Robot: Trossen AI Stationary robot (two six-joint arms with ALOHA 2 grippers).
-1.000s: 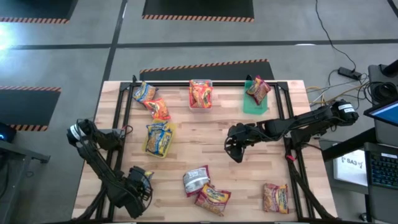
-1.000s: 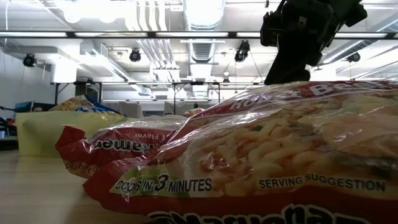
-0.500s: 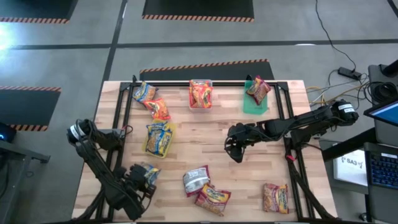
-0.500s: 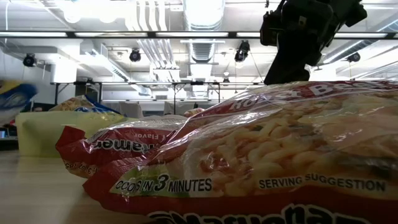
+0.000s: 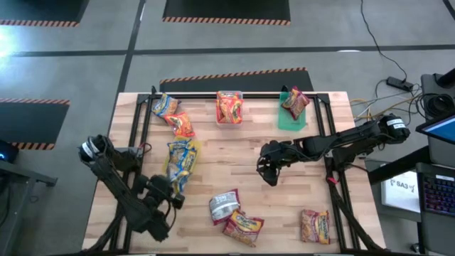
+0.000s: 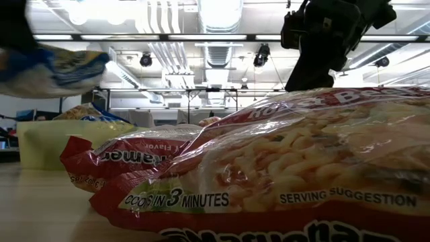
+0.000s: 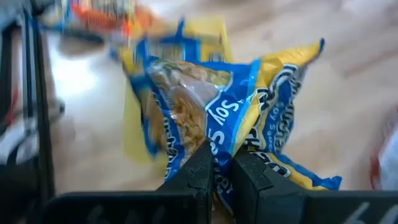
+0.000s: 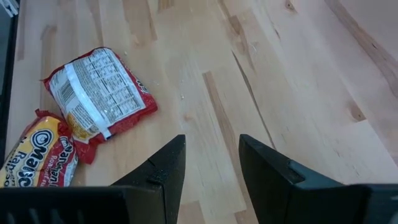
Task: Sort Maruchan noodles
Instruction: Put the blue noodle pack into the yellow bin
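Note:
My left gripper (image 5: 168, 193) is over the table's near left part, shut on a yellow-and-blue Maruchan packet (image 7: 236, 118), just near of the yellow tub (image 5: 183, 158) that holds more yellow-and-blue packets. The low view shows the held packet (image 6: 50, 67) up in the air. My right gripper (image 5: 269, 172) hovers open over the middle right of the table, holding nothing. A silvery-backed packet (image 5: 224, 206) and a dark red one (image 5: 243, 227) lie flat at the near edge, and another (image 5: 314, 225) lies at the near right. My left gripper pinches the yellow-and-blue packet between its two fingers (image 7: 200, 169) at a crumpled fold (image 7: 219, 146) of the wrapper near one end. The packet is lifted clear of the table and sticks out beyond the fingertips.
Along the far edge, a blue packet and an orange one (image 5: 174, 115) lie loose at the left, a clear tub (image 5: 229, 107) holds an orange-red packet, and a green tub (image 5: 291, 108) holds a dark red one. Bare wood lies around my right gripper (image 8: 205, 162).
My left gripper, shut on the yellow-and-blue packet, has moved from the near left corner toward the far edge and the yellow tub, and has risen. The packet has come into the low view from the left and now hangs higher.

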